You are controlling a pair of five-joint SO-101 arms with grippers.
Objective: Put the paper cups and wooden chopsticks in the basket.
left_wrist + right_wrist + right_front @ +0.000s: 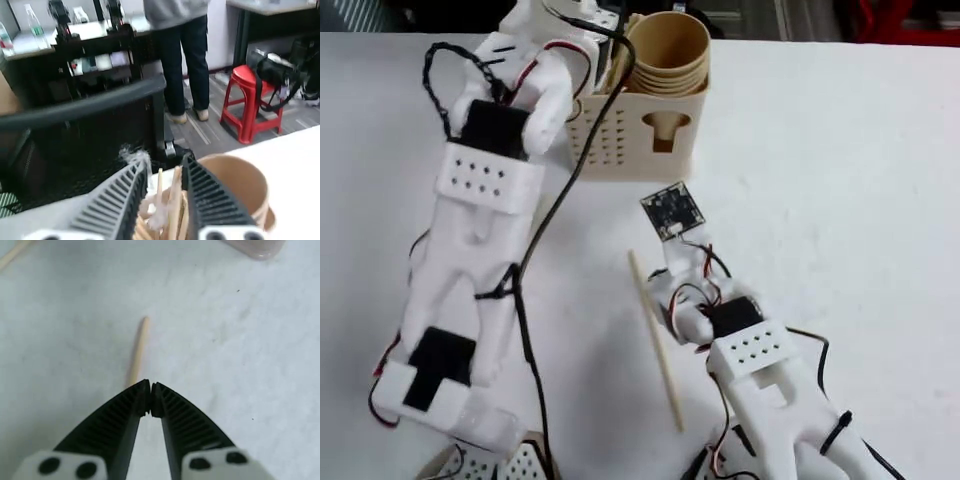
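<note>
Wooden chopstick (656, 338) on white table (840, 200), paper cups (670, 50) in basket (620, 140)

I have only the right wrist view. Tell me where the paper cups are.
Observer: The paper cups sit nested inside the basket.
Operator: Report the left arm.
Observer: The left gripper is open above the basket, with upright chopsticks between its fingers.
Operator: Describe the whole stick I see a tip of.
Observer: The loose chopstick lies flat on the table alongside the right arm, apart from the basket.
</note>
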